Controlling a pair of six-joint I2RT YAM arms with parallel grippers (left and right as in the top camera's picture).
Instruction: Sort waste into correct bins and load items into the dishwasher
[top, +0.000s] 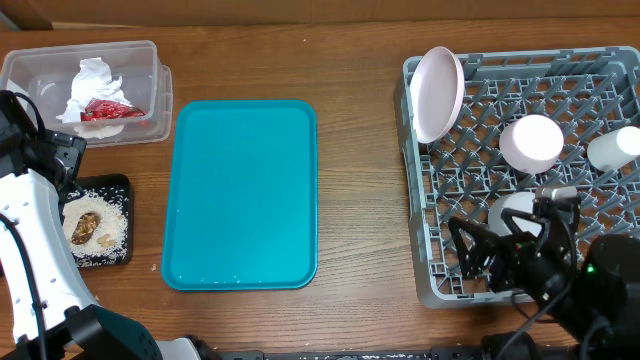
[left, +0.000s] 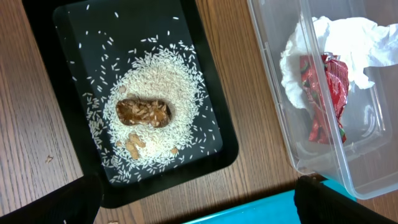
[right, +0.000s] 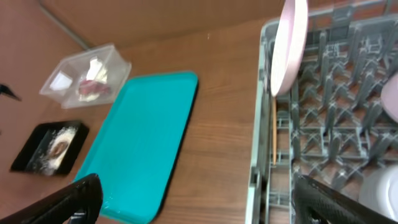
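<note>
The clear tub (top: 40, 70) at the back left holds the crumpled napkin (top: 92, 80) and the red wrapper (top: 108, 110); both show in the left wrist view, napkin (left: 360, 37) and wrapper (left: 326, 87). The black tray (top: 122, 190) holds rice (left: 168, 81) and brown lumps (left: 143, 113). The grey dish rack (top: 470, 290) holds an upright pink plate (top: 437, 92), an upturned round pale dish (top: 531, 142), a white cup (top: 615, 148) and another white item (top: 515, 212), partly hidden. My left gripper (left: 196, 205) is open above the table beside the black tray. My right gripper (right: 208, 205) is open over the rack's front left corner.
The large teal serving tray (top: 240, 195) lies between the bins and the rack. A thin wooden stick (right: 274, 130) lies in the rack along its left wall. Bare wooden table (top: 360, 200) shows between the teal tray and the rack.
</note>
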